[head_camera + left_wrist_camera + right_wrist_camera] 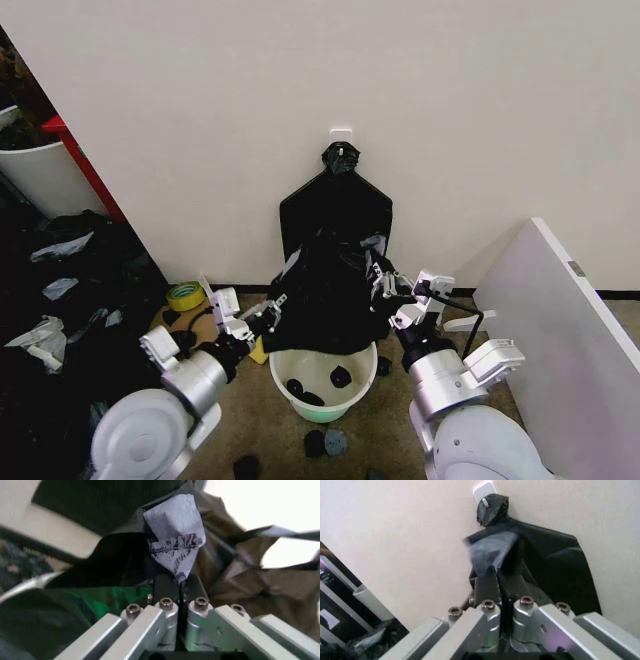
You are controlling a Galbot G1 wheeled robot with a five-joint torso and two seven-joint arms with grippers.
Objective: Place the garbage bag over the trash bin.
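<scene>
Head view: the garbage bag (328, 295) hangs bunched above the far rim of the trash bin (288, 388), stretched between the left gripper (268, 318) at its left edge and the right gripper (385, 288) at its right edge. The bag's mouth does not yet surround the rim. Probable fault: the thin film slips from one pinch or tears if the arms pull apart, and the bag then drops into the bin onto the small black lumps (340, 377) (a flat black bundle (335, 205) hangs on the wall directly behind and could snag). A tape roll (186, 295) lies on the floor at left.

Left wrist view: the left gripper (180, 585) is closed on a fold of the garbage bag (175, 536), with the film rising straight out from between the fingertips. The grip is narrow, so slippage is the likely risk here.

Right wrist view: the right gripper (498, 581) is likewise clamped on an edge of the garbage bag (490, 549), which sits at the fingertips, with the bundle (550, 562) on the far wall beyond.
</scene>
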